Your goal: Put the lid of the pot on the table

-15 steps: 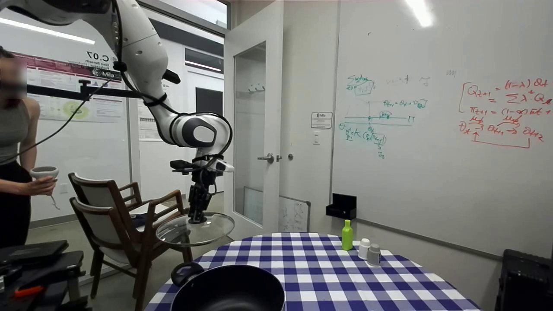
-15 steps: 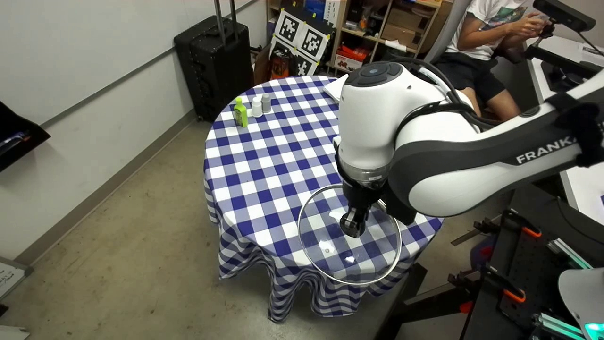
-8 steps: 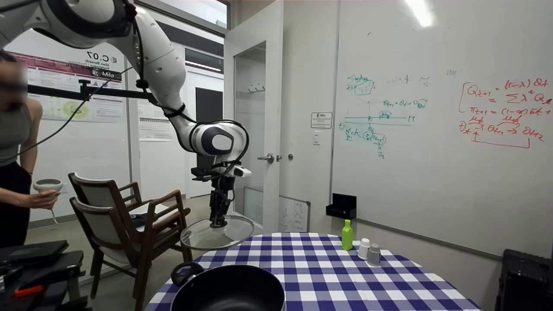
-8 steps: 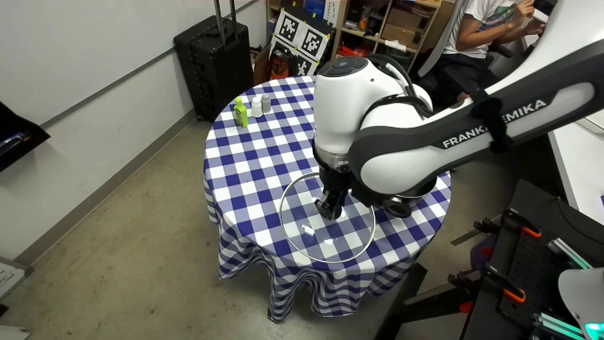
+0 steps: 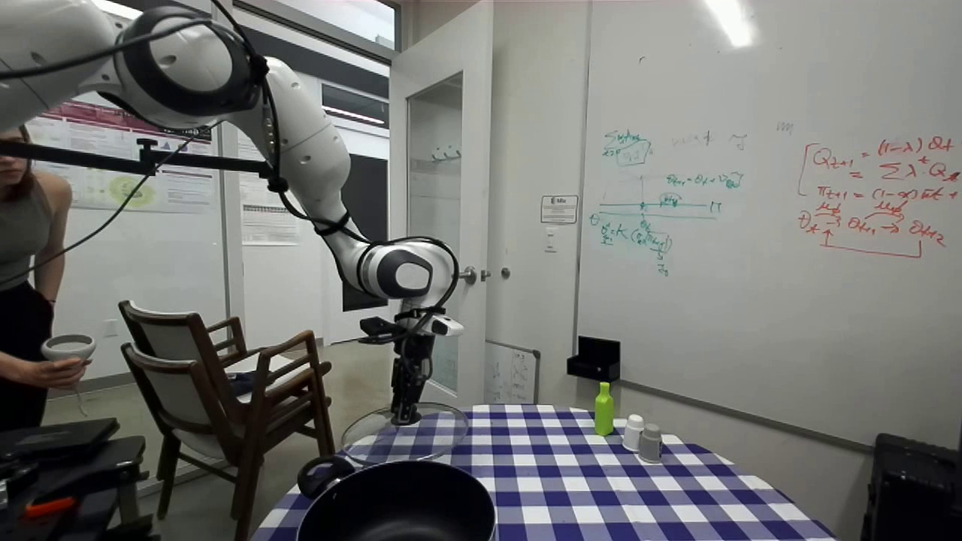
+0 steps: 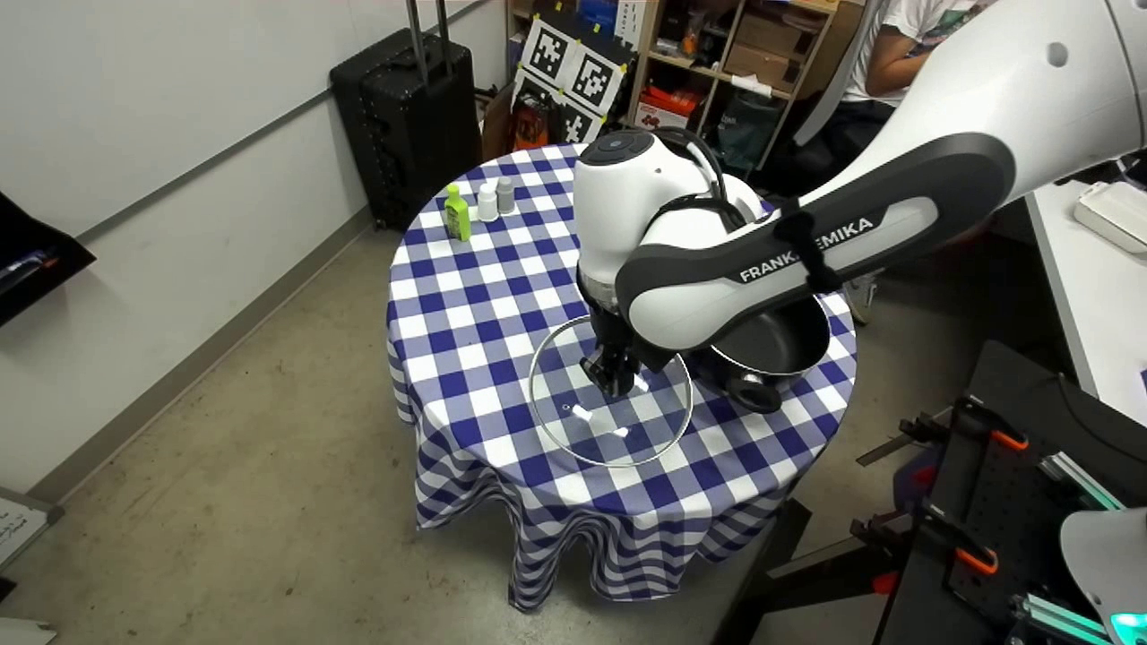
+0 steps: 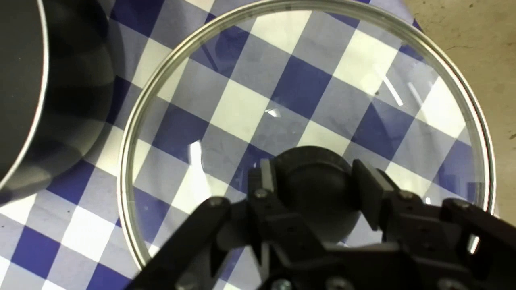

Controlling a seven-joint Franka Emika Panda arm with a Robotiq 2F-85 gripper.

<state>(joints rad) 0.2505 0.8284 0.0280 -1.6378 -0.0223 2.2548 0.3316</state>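
Checked table shows through the lid, knob gripped by jaws, wrist view cropping the pot.

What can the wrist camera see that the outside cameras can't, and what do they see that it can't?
Only the wrist view clearly shows the fingers on either side of a round black knob. The green bottle and the robot's white arm show in both exterior views, but not the wrist view. All show the see-through lid, the pot and the checked table.
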